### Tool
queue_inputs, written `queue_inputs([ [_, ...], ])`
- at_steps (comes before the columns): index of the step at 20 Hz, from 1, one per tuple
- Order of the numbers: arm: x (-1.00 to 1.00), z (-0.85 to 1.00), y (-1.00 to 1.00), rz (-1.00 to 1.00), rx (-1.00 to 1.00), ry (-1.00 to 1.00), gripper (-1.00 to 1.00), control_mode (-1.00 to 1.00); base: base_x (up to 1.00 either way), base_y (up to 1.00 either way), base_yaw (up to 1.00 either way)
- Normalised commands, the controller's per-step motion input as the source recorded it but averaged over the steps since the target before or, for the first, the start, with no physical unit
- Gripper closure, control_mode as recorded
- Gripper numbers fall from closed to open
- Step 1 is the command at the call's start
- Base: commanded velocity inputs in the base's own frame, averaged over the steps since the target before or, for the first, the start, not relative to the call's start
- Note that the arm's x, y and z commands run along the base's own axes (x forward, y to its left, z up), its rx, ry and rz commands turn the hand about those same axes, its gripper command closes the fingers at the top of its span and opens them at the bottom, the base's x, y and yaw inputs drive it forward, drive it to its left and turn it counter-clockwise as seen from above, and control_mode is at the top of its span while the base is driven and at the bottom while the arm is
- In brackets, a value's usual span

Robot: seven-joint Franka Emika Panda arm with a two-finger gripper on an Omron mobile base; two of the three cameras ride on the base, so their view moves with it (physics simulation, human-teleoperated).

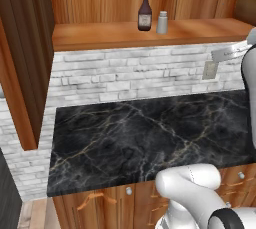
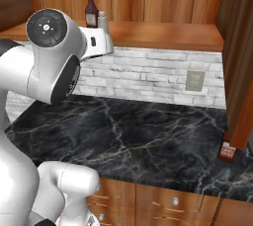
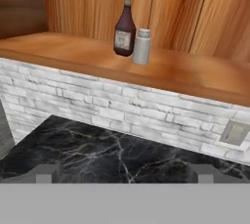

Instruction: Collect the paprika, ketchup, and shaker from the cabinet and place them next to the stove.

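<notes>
On the cabinet (image 3: 58, 52) shelf board, the ketchup (image 3: 125, 30) is seen standing upright at about eleven o'clock in the hand view, with the shaker (image 3: 141, 47) just beside it toward three o'clock, possibly touching. In the left base view the same pair, ketchup (image 1: 145, 14) then shaker (image 1: 162, 22), is found at twelve o'clock above the white brick backsplash (image 1: 135, 75). In the right base view they are partly hidden behind the arm at eleven o'clock. The paprika cannot be made out on the shelf.

The gripper (image 3: 124, 173) is held spread wide, with nothing between its fingertips (image 3: 47, 173), and is kept well apart from the shelf, above the black marble counter (image 1: 150, 138).

Two items are judged as yet to be collected. Whether the paprika is already placed cannot be told, since the stove is not identified. At the counter's four o'clock edge in the right base view a small red box (image 2: 227, 152) is noted.
</notes>
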Motion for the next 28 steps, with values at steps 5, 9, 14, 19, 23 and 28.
queue_inputs([
  [5,0.13,-0.01,0.16,0.0,0.01,0.01,-1.0,-1.0,0.0,0.0,0.0],
  [9,0.21,0.0,0.02,0.0,0.0,0.01,-1.0,-1.0,0.0,0.0,0.0],
  [14,0.31,0.01,0.0,0.0,0.0,0.0,-1.0,-1.0,0.0,0.0,0.0],
  [19,0.41,0.15,0.0,0.0,0.0,0.0,-1.0,-1.0,0.0,0.0,0.0],
  [23,0.4,0.2,0.0,0.0,0.0,0.0,-1.0,-1.0,0.0,0.0,0.0],
  [28,0.51,0.04,0.0,0.0,0.0,0.03,-1.0,-1.0,0.0,0.0,0.0],
])
